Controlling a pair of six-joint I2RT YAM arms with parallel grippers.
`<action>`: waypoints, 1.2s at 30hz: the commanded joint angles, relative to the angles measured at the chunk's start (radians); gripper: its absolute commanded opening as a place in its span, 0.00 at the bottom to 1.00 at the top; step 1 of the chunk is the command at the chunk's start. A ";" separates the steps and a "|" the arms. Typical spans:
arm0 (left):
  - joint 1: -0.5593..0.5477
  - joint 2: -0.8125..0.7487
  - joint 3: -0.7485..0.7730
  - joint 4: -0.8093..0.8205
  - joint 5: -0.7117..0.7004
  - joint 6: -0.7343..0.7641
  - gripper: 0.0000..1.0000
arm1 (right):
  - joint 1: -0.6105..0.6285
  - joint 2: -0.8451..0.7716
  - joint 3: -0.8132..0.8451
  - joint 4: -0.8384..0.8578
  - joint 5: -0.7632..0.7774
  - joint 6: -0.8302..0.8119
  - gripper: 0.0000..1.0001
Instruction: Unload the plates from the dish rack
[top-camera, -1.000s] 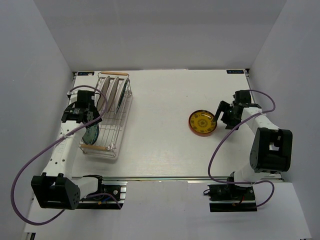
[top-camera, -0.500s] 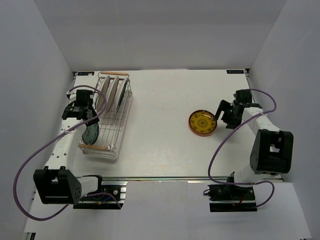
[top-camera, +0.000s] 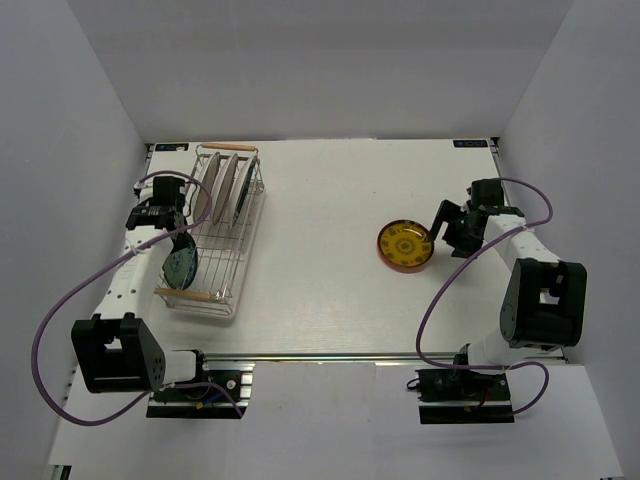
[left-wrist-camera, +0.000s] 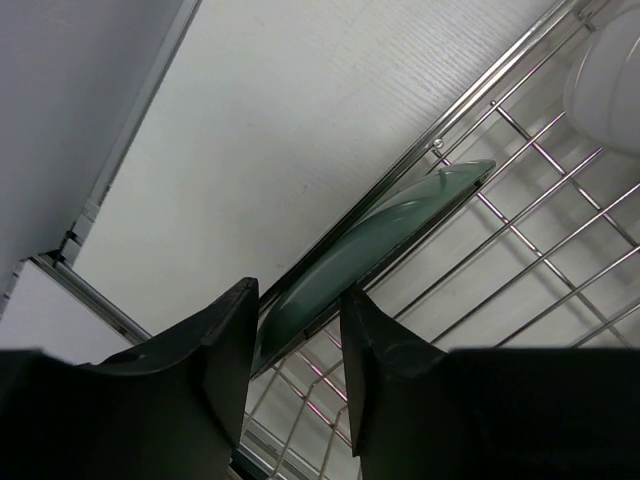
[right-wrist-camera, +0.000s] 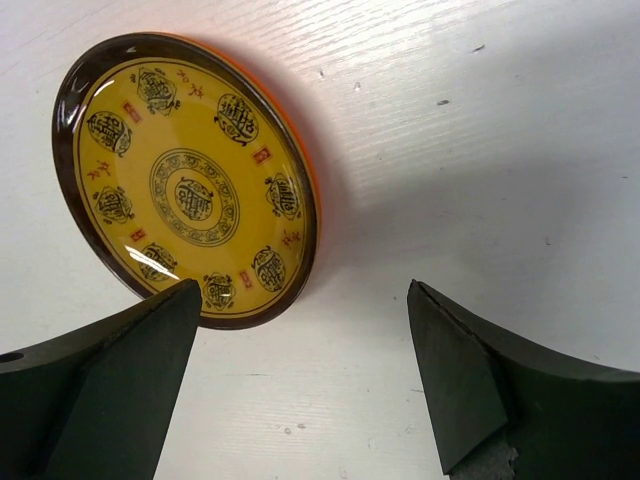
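The dish rack (top-camera: 228, 240) stands at the left of the table. Three plates (top-camera: 228, 185) stand upright in its far half; the back of a white one (left-wrist-camera: 610, 80) shows in the left wrist view. A blue-green plate (top-camera: 180, 266) leans at the rack's near left side. My left gripper (top-camera: 172, 238) is closing on its rim (left-wrist-camera: 400, 215), one finger on each face (left-wrist-camera: 300, 300). A yellow patterned plate (top-camera: 405, 245) with an orange-red underside lies flat on the table at the right. My right gripper (top-camera: 447, 230) is open and empty just right of it (right-wrist-camera: 190, 180), jaws wide apart (right-wrist-camera: 305, 287).
The rack's wooden handles (top-camera: 226, 149) lie at its far and near ends. Its wire floor (left-wrist-camera: 520, 270) shows under the left gripper. The left wall stands close beside the left arm. Purple cables loop from both arms.
My left arm has shifted left and slightly back, with the blue-green plate between its fingers. The right arm and the yellow plate have not moved.
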 joint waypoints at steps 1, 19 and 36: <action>0.004 -0.038 0.026 0.006 0.003 0.007 0.45 | -0.002 0.018 0.032 0.014 -0.048 -0.003 0.89; 0.004 -0.009 0.184 -0.109 0.017 0.020 0.17 | -0.002 0.012 0.022 0.029 -0.107 0.004 0.89; -0.008 -0.083 0.194 -0.103 0.095 0.072 0.00 | -0.001 0.010 0.028 0.020 -0.114 -0.003 0.89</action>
